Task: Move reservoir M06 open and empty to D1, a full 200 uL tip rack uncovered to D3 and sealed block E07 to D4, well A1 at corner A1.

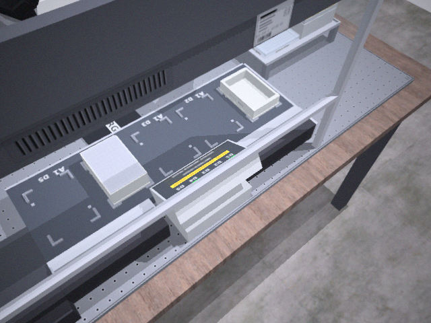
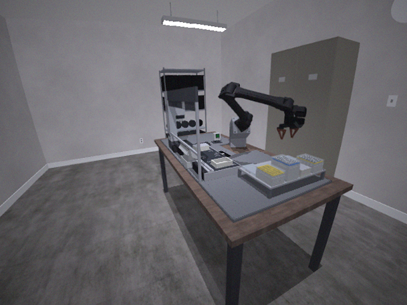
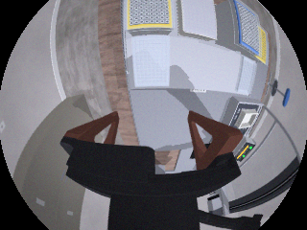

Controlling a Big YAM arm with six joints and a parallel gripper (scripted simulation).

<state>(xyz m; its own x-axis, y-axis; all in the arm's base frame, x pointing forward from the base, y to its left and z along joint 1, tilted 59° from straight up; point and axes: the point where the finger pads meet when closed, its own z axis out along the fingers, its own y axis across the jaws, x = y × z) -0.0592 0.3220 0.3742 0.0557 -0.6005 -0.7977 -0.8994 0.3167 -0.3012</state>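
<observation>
My gripper (image 2: pixel 288 134) (image 3: pixel 153 114) is open and empty. It hangs high above the back edge of the table, near the SHELF (image 2: pixel 247 170). The open white reservoir (image 1: pixel 250 91) (image 2: pixel 220 161) sits in D1. A white sealed deep-well block (image 1: pixel 114 168) sits in D4. The D3 brackets (image 1: pixel 167 146) hold nothing. On the SHELF stand a yellow-rimmed tip rack with a grey field (image 2: pixel 309 158) (image 3: pixel 150 7), a blue-rimmed rack (image 2: pixel 285 160) (image 3: pixel 246 19) and a rack showing a yellow plate (image 2: pixel 270 169) (image 3: pixel 263 45).
A white block (image 3: pixel 199 14) stands between the racks. A flat pale plate (image 1: pixel 276 45) (image 3: pixel 149 67) lies on the SHELF. A rail and an upright post (image 1: pixel 347 69) run along the deck's front. D2 (image 1: pixel 209 118) and D5 (image 1: pixel 58 208) hold nothing.
</observation>
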